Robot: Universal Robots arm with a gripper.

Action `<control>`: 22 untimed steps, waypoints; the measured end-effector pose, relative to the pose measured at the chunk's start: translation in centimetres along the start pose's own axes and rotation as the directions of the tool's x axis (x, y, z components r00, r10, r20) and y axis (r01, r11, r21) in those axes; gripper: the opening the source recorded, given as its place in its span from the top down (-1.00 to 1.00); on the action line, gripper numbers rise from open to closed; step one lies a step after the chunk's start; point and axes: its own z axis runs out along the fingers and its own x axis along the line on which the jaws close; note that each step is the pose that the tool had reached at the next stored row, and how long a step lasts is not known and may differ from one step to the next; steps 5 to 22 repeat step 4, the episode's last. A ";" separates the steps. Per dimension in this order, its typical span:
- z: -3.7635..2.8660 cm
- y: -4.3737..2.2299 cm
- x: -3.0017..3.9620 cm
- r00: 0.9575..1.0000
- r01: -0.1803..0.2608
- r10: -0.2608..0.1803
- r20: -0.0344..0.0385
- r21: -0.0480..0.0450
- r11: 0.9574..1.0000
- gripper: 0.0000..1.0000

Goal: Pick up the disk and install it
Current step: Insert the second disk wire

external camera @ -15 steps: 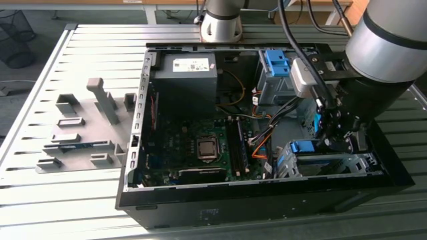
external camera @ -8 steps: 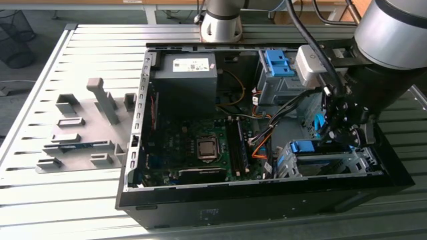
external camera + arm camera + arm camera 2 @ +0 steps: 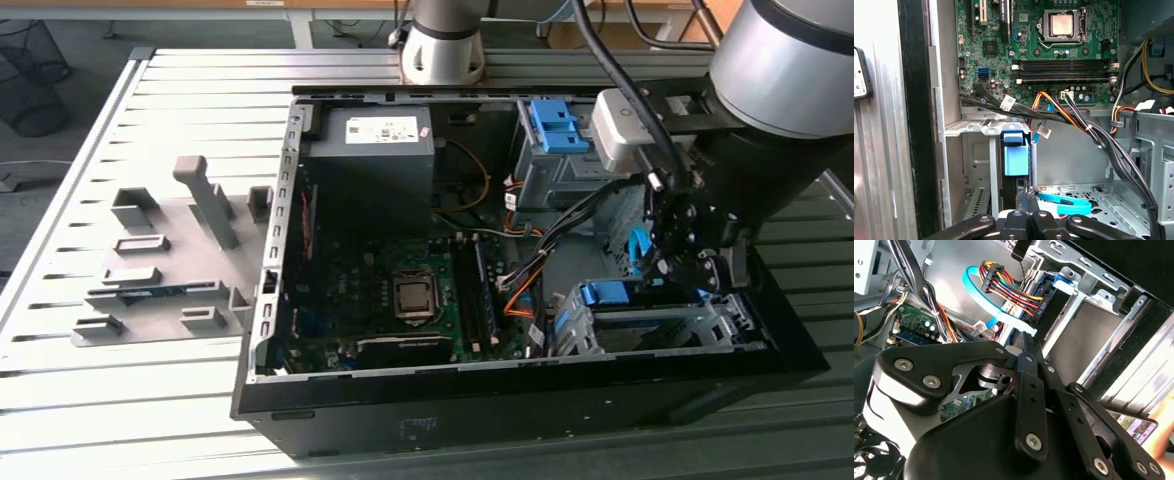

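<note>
The exterior view shows the open computer case [image 3: 534,370] on the slatted table [image 3: 80,390], with the gripper [image 3: 694,262] lowered inside beside the drive cage [image 3: 667,325]. In the first wrist view, the gripper [image 3: 1030,207] appears clenched on the disk [image 3: 1016,152], a thin edge-on slab with a blue plastic handle, standing upright in that cage, though its label is hidden.
</note>
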 end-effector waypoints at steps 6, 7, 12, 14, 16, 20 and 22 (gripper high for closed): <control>-0.05 0.00 0.00 1.000 0.000 0.000 0.000 0.000 1.000 0.79; -0.05 0.00 0.00 1.000 0.000 0.000 0.000 0.000 1.000 0.79; -0.05 0.00 0.00 1.000 0.000 0.000 0.000 0.000 1.000 0.79; -0.05 0.00 0.00 1.000 0.000 0.000 0.000 0.000 1.000 0.79; -0.05 0.00 0.00 1.000 0.000 0.000 0.000 0.000 1.000 0.79; -0.05 0.00 0.00 1.000 0.000 0.000 0.000 0.000 1.000 0.79; -0.05 0.00 0.00 1.000 0.000 0.000 0.000 0.000 1.000 0.79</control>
